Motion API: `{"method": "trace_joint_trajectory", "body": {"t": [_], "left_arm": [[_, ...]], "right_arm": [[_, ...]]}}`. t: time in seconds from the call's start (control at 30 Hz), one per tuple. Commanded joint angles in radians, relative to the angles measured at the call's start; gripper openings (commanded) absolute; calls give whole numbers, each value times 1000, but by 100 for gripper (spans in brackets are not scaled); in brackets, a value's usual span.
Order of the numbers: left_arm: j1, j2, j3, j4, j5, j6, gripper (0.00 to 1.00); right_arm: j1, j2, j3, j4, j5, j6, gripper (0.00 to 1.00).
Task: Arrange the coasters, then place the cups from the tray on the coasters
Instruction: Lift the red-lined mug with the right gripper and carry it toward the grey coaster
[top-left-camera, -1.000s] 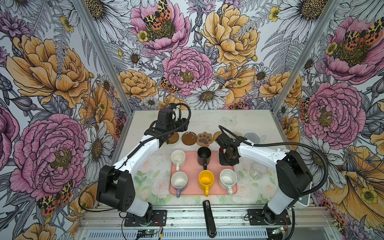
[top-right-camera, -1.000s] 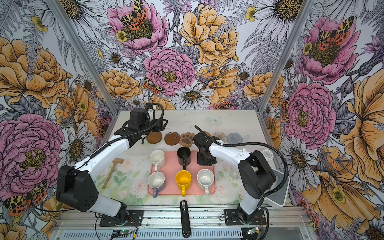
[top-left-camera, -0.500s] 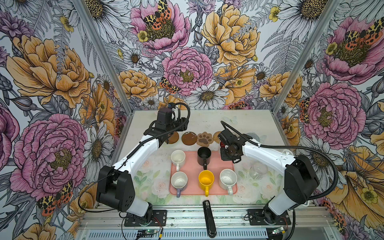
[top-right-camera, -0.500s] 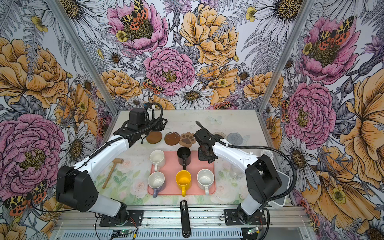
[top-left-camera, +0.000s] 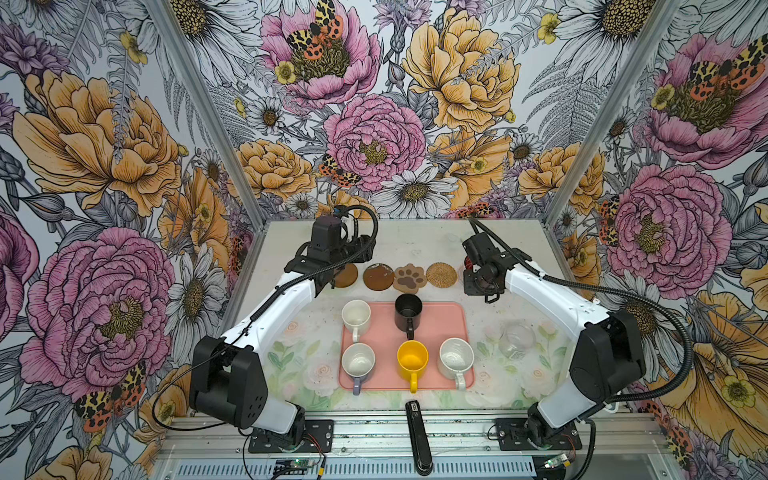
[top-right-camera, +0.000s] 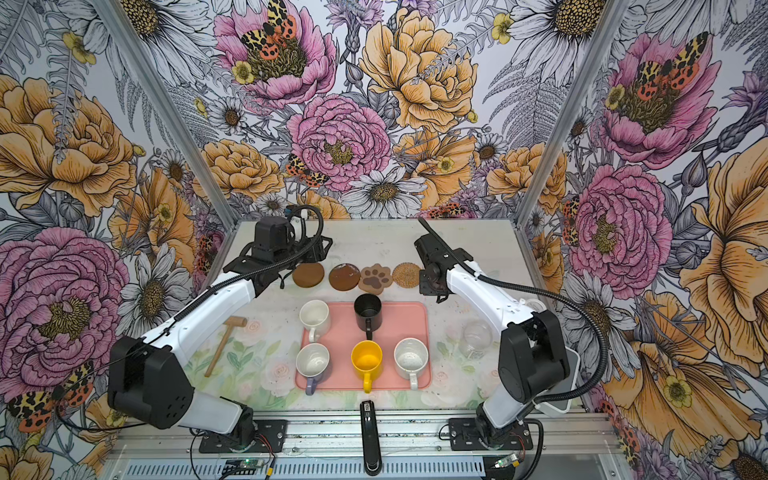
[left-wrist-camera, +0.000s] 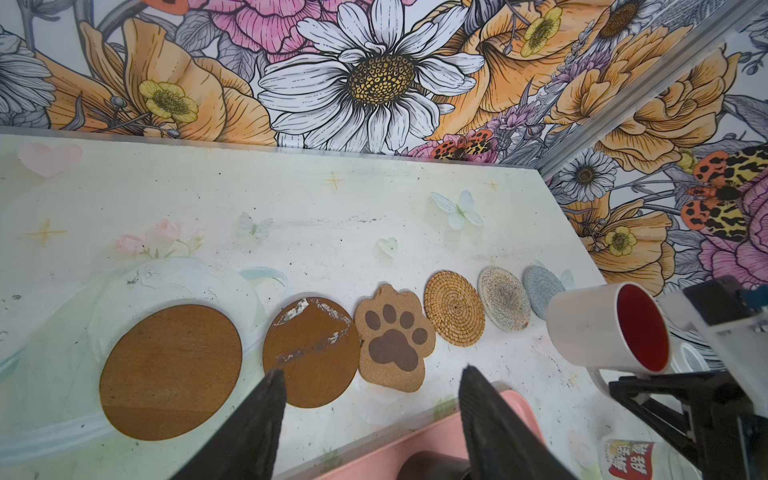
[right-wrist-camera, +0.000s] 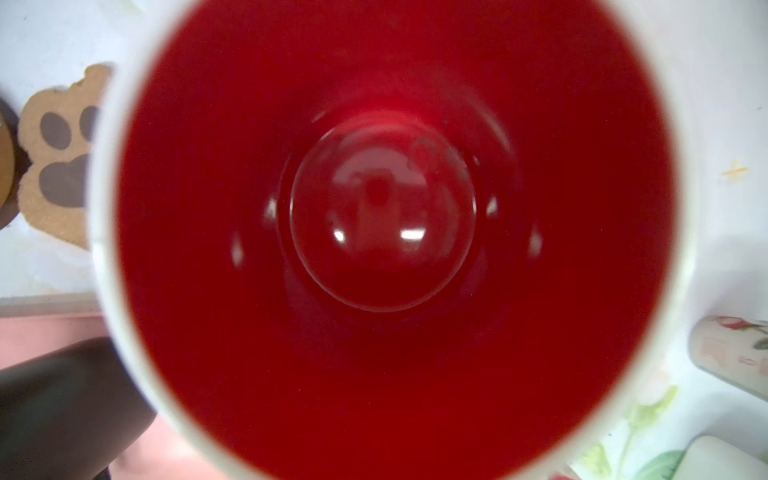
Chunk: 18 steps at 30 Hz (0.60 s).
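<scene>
While both top views bury it under the right arm, the left wrist camera catches the red-lined mug (left-wrist-camera: 602, 328) tilted in the air by the pale end of the coaster row (left-wrist-camera: 454, 307) — the right gripper (top-left-camera: 478, 280) clamped on it. The right wrist view is nearly filled with its red inside. Meanwhile the left gripper (left-wrist-camera: 372, 370) hangs spread wide, empty, over the brown discs (left-wrist-camera: 311, 349). Five mugs (top-left-camera: 412, 359) sit on the pink tray (top-left-camera: 444, 320).

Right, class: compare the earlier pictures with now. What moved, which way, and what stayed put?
The right pincer, shut on the red-lined white cup, has carried it from the tray's far right corner back and rightward, toward the woven end of the coaster row. Nothing was newly gripped or released. The left pincer stays open by the brown discs; five cups remain on the tray.
</scene>
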Motion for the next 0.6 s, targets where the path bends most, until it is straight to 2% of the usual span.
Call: {"method": "trace_joint_trajectory", "body": {"t": [0.0,0.2,0.57], "left_arm": [[11,-31,-16,17,14,-13,68],[10,-36,-20,18,17,-20,68],[11,-45,-26,17,15,-24,68]], "right_arm": [[-45,-6,68,40,81,-64,0],[-141,42,102,56,87,-98,0],[-291,112,89,160,-46,-109,0]]}}
